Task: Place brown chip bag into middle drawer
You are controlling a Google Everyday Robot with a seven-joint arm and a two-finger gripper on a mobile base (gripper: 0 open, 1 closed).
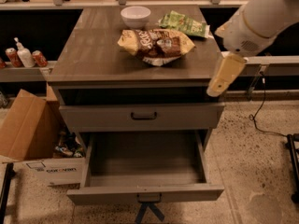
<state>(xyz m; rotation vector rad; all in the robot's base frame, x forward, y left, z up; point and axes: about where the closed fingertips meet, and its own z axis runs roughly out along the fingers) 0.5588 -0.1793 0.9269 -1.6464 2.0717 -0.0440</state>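
Note:
The brown chip bag lies flat on the cabinet top, toward the back and right of centre, yellow-tan with a dark brown middle. The middle drawer is pulled out at the bottom front, and its plain grey inside holds nothing. Its small dark handle is on its front. My gripper hangs from the white arm at the cabinet's right front corner. It points down-left, to the right of the bag and in front of it, and touches neither the bag nor the drawer.
A white bowl and a green chip bag sit behind the brown bag. Above the open drawer is a closed drawer front with a black bar handle. A cardboard box stands on the floor at left. Cans and a bottle are on a left shelf.

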